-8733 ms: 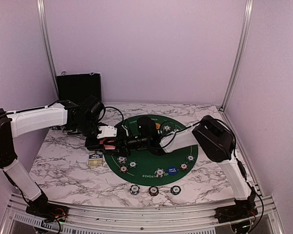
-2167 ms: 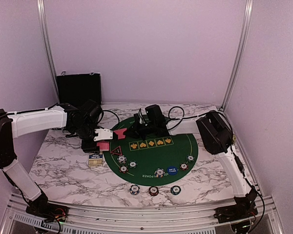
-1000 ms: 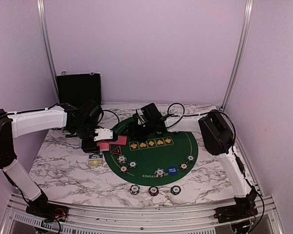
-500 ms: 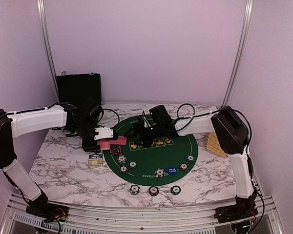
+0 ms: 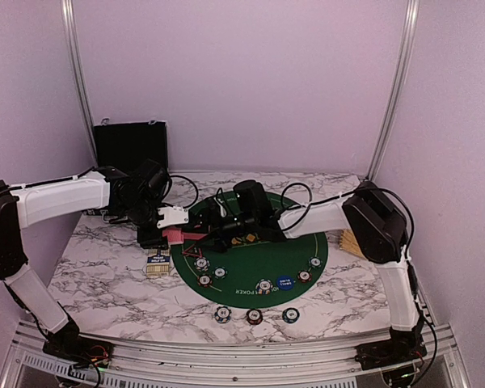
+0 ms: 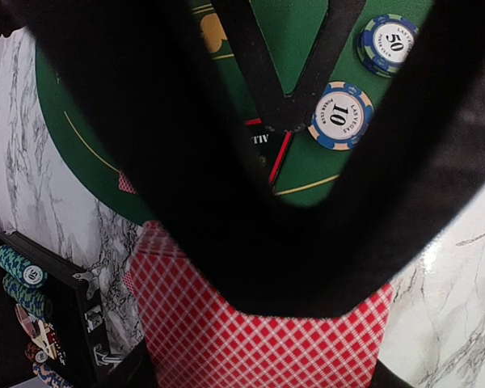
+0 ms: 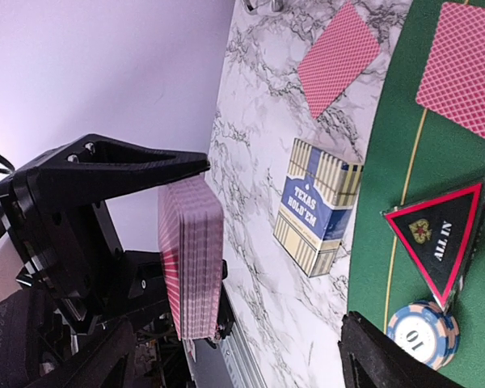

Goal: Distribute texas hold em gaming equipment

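Red-backed deck [image 7: 192,259] clamped edge-on in left claw [image 5: 176,232] — black fingers [image 7: 129,166] pressed tight against opposite edges, held up off marble worktop [image 5: 105,275] just outside left rim of round green mat [image 5: 250,257]. Right claw [image 5: 218,228] spread wide with nothing between its fingers, just beside deck on mat side; contact with cards impossible to tell. Seen from right wrist, deck ahead and to left, well above marble.

Below deck, striped card box [image 7: 319,206] flat on marble at mat's rim. Red-rimmed black triangle [image 7: 440,238] just inside that rim, blue-edged chip [image 7: 420,335] at its lower point. One loose card [image 7: 339,56] face down on marble beyond box, another card [image 7: 461,73] face down on mat.

Mat chips [image 5: 264,285] scattered over near half of green, blue button disc [image 5: 284,282] among them. Front chips [image 5: 254,316] — three in a row — on marble between mat and near edge.

Black case [image 5: 130,144] upright at back left corner. Tan slatted piece [image 5: 352,240] at right, beside right arm's elbow. Bare marble at front left and to either side of front row. Purple walls [image 5: 242,81] close on three sides.
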### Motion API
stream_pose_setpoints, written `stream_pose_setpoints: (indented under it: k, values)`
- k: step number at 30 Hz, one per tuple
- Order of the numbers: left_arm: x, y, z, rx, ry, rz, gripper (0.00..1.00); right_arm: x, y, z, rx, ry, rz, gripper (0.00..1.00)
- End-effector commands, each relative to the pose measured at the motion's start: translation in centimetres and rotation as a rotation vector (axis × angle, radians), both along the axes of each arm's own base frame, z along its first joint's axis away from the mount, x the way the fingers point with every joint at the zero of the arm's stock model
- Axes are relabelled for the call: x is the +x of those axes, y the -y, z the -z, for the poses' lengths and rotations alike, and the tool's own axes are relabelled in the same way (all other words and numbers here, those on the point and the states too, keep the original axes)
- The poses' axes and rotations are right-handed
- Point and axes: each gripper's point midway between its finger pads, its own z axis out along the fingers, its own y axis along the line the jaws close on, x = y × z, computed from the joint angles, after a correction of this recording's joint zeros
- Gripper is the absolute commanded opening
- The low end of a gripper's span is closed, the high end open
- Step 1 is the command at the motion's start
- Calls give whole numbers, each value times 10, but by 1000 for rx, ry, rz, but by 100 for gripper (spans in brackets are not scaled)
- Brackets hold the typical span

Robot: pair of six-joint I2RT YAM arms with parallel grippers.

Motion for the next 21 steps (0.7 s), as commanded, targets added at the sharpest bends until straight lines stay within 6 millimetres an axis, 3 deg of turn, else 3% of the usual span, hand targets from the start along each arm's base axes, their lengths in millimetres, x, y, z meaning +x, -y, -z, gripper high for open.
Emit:
stream_pose_setpoints:
  k: [1,15,21]
  values:
    - [2,8,-14,-46,3,-2,13,-2,-15,-20,78,13,-30,85]
    - [-2,16,-17,-67,-7,11,13,-7,-42,-22,143,-29,-64,84]
    - [-4,16,-18,-67,-5,13,13,-11,-39,-24,203,-69,-61,83]
